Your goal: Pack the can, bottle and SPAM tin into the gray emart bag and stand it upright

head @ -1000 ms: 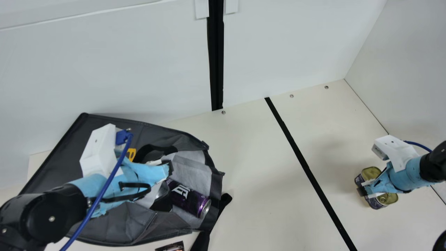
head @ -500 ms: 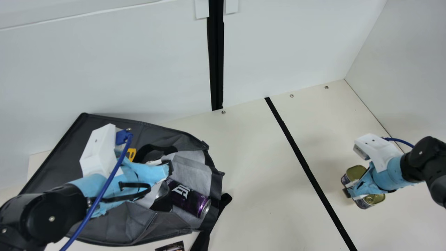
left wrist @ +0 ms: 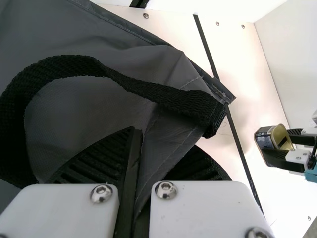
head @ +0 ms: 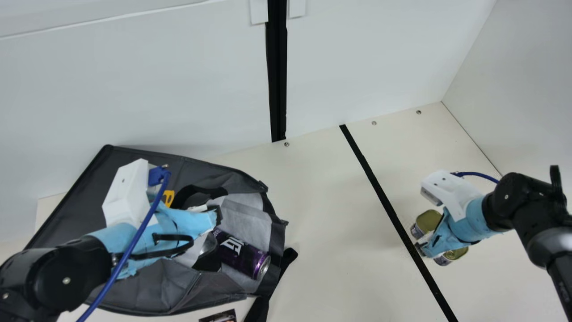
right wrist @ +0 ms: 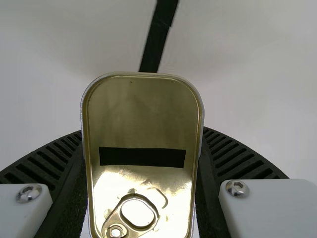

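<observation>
SPAM tin [head: 428, 220] held in the right gripper [head: 421, 250], at the scene's right beside the black stripe [head: 380, 192].
Ribbed fingers [right wrist: 240, 153] press both sides of the SPAM tin, and its pull ring [right wrist: 133, 215] shows in the right wrist view. On the left, the left gripper [head: 217, 215] pinches a fold of the gray bag [head: 67, 214], which lies on its side; a purple can [head: 239, 257] rests sideways in its mouth.
</observation>
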Controlling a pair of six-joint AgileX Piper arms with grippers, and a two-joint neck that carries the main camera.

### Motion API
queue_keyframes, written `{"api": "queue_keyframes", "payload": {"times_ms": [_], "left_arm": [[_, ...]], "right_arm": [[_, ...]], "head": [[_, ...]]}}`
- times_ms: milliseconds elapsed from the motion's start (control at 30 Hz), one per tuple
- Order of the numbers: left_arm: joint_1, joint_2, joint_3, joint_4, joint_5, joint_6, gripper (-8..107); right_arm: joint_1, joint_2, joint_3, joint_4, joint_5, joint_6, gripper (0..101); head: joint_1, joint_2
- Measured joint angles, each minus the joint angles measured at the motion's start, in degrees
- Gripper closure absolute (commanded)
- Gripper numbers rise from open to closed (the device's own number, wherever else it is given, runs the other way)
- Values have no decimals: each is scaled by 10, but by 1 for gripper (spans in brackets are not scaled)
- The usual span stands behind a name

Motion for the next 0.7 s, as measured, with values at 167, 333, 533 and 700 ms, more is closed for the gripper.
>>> {"api": "queue_keyframes", "payload": {"times_ms": [167,333,533,700], "left_arm": [[0,0,0,0,0,0,107],[0,0,0,0,0,0,107],[0,0,0,0,0,0,107],[0,0,0,0,0,0,107]], "right_arm": [[38,-8,6,-2,2,3,101],[78,-19,13,-2,5,6,101],[127,-31,25,-3,7,11,101],[169,-43,34,-3,14,20,101]], "head": [[0,1],[0,0],[0,0],[0,1]]}}
